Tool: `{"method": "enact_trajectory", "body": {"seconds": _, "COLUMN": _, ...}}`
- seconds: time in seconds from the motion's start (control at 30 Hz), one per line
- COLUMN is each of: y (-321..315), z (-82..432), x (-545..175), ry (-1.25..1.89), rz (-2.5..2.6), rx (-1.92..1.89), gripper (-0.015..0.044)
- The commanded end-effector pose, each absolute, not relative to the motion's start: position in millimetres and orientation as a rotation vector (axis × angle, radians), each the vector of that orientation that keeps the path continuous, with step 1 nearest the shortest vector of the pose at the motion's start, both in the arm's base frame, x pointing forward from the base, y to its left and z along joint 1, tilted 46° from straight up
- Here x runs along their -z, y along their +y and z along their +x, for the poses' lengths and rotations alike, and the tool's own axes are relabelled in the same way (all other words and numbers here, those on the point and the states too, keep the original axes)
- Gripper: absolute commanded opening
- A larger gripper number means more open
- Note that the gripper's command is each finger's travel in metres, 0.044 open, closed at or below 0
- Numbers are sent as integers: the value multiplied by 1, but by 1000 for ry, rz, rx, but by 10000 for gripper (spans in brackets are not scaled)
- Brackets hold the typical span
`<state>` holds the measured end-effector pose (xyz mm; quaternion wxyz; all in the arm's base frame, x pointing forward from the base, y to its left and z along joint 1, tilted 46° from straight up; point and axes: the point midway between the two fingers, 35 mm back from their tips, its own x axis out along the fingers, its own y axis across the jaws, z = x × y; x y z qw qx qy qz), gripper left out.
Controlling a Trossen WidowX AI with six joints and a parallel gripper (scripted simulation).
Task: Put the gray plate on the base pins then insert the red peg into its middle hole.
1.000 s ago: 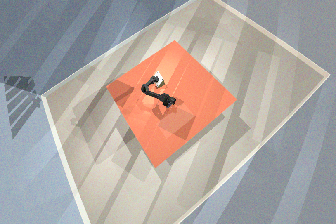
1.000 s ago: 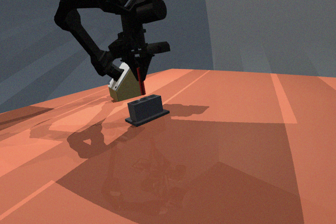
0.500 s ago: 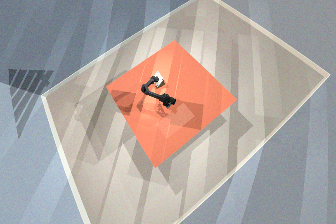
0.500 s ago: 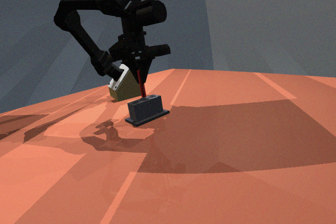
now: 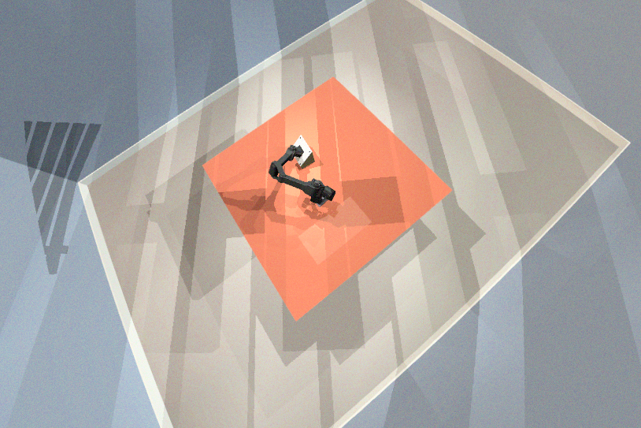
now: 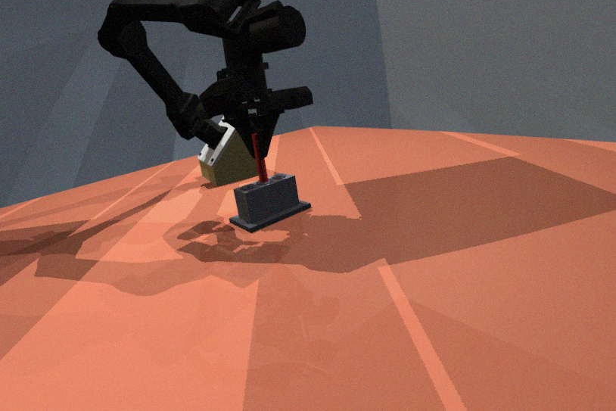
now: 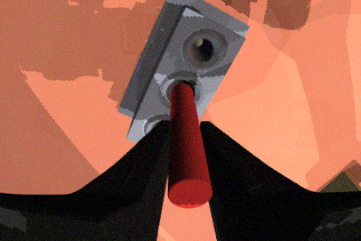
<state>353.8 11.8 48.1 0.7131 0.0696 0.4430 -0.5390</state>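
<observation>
My gripper (image 6: 260, 154) is shut on the red peg (image 6: 261, 169) (image 7: 188, 151) and holds it nearly upright over the gray plate (image 6: 268, 201) (image 7: 171, 68). The peg's lower end is at the mouth of the plate's middle hole; how deep it reaches is hidden. Most of the peg stands above the plate. The plate is a thick block with three holes in a row, and it lies flat on the wider base (image 6: 275, 218) (image 7: 144, 71). No pin end shows in the far outer hole in the wrist view. A fingertip partly covers the near outer hole.
An olive wedge-shaped block (image 6: 231, 166) (image 7: 342, 184) with a white sloped face (image 5: 301, 145) stands behind the plate, where the lower end of the arm meets it. The orange mat (image 5: 374, 144) (image 6: 462, 328) lies under everything. Dark shadows cross the mat.
</observation>
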Motion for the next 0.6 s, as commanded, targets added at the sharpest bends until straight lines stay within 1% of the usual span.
{"method": "enact_trajectory", "body": {"seconds": 0.0, "y": 12, "z": 354, "x": -48, "ry": 982, "rz": 156, "rx": 1197, "gripper": 0}}
{"method": "enact_trajectory", "body": {"seconds": 0.57, "y": 10, "z": 354, "x": -48, "ry": 980, "rz": 160, "rx": 1199, "gripper": 0}}
